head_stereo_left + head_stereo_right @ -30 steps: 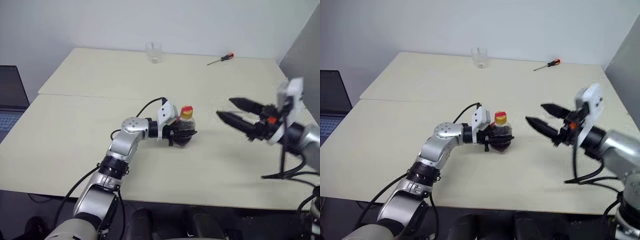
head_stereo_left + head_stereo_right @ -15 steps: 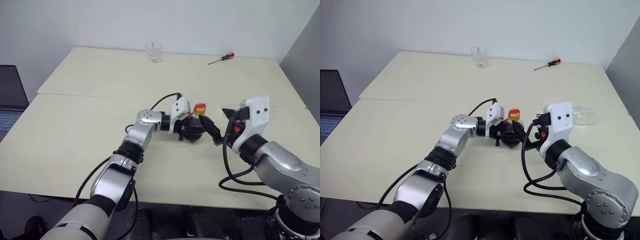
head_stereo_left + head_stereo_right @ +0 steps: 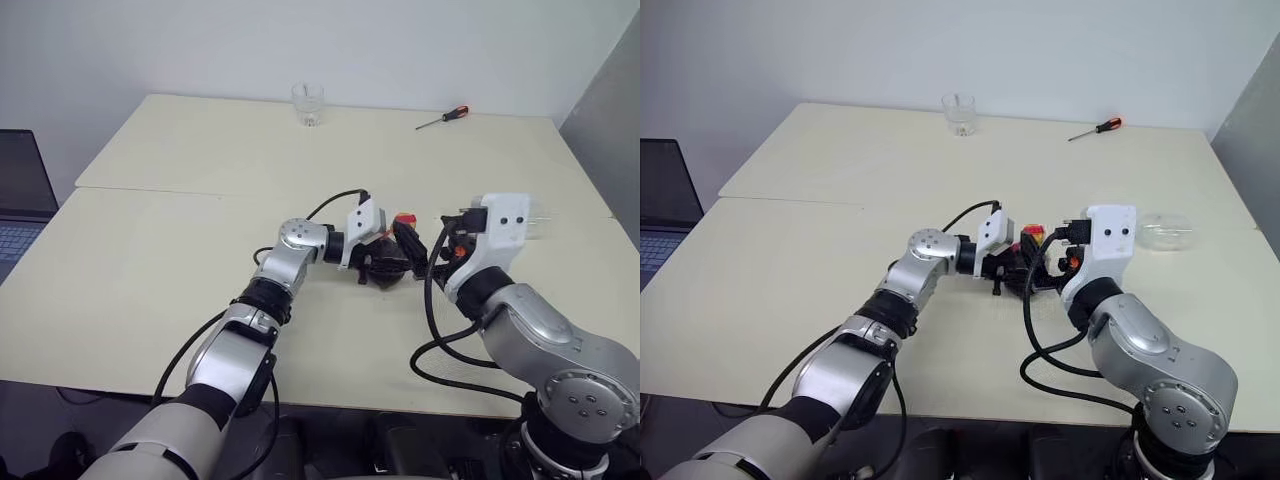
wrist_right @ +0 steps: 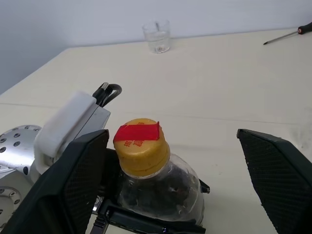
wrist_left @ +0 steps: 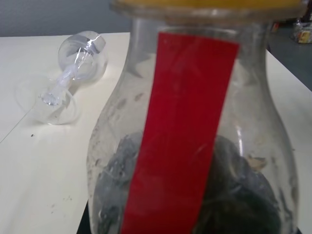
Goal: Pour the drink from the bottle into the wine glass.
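1. Nearest, at the middle of the table [image 3: 150, 300]: left gripper [image 3: 385, 262] clamped tight around the lower body of the bottle [image 4: 151, 175], reaching in from the left and holding it upright on or just above the tabletop — contact with the surface hard to tell.
2. Just right of that: right gripper [image 4: 175, 165] spread wide, one black finger [image 4: 80, 180] close beside the bottle and the other finger [image 4: 278, 175] standing well off, nothing held. Yellow-orange cap [image 4: 141, 146] between the two, neither finger touching it as far as can be seen.
3. Cap on, red label strip [image 5: 180, 131] running up over it; the drink [image 5: 239, 200] dark in the bottom of the bottle, low in the body. So nothing poured yet.
4. Farther right: the wine glass [image 3: 1163, 231] lying on its side on the table, bowl and stem clear and empty, well apart from the bottle — not upright, not ready to receive anything.
5. Far edge: a short tumbler [image 3: 308, 104] and a screwdriver [image 3: 442, 118], both away from the work.
6. Judged standing: bottle secured, opening about to be attempted. Left to do: close on the cap and twist it off, stand the glass up, tip the bottle over its bowl.
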Available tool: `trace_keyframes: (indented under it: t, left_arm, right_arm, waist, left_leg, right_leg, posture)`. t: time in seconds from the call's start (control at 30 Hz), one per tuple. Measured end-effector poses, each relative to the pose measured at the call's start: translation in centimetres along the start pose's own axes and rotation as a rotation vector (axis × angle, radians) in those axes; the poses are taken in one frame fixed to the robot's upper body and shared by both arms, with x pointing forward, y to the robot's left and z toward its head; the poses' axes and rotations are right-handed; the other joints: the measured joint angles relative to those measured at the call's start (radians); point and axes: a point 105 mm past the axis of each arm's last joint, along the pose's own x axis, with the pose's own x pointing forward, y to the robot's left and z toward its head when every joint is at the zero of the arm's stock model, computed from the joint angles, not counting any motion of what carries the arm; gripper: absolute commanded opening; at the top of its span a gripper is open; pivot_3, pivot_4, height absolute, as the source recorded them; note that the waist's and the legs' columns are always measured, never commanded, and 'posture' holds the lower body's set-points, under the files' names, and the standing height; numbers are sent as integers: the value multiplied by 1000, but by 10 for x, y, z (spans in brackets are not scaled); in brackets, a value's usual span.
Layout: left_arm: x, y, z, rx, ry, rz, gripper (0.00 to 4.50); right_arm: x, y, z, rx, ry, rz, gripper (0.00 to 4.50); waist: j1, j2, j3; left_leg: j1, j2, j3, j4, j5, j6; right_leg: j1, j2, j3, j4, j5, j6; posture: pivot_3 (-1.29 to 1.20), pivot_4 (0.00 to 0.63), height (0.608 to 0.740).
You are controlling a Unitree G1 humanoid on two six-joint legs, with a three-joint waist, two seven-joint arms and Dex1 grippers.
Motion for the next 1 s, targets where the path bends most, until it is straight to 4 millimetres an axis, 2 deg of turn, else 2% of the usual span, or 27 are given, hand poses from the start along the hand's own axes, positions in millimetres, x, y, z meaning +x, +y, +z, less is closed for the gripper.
trace_keyframes:
  t: [0.33,0.43,0.67,0.7,0.9,1.0]
  left_arm:
    - [-1,1,-1,-1,7,10,1419]
    - [-2,2,-2,-1,9,19,1419]
    - [-1,3,-2,0,10,26,1400]
    - [-1,3,-2,1,11,27,1398]
    - [-1,3,-2,1,13,27,1384]
    - [2,2,-1,3,6,26,1367]
  right_arm:
    - [7,5,-1,16,9,12,4500]
    - [8,5,-3,23,18,16,3931]
    - [10,9,-5,18,43,52,1467]
    - [10,9,-5,15,44,53,1236]
    - [10,9,-5,-5,49,63,1226]
    - [9,2,-1,-86,71,138,1226]
  waist:
    - [0,0,0]
    - [0,0,0]
    - [0,0,0]
    - [0,0,0]
    - [0,0,0]
    - [0,0,0]
  left_leg:
    - [0,0,-1,0,0,0]
    - [0,0,-1,0,0,0]
    - [0,0,-1,0,0,0]
    - [0,0,-2,0,0,0]
    - [-1,0,-2,0,0,0]
    - [-1,-1,-1,1,0,0]
  right_leg:
    - [0,0,0,0,0,0]
    - [0,0,0,0,0,0]
    - [0,0,0,0,0,0]
    - [0,0,0,0,0,0]
    - [0,0,-1,0,0,0]
    - [0,0,-1,0,0,0]
  posture:
    - [0,150,740]
    - [0,150,740]
    - [0,150,740]
    - [0,150,740]
    - [0,150,740]
    - [0,150,740]
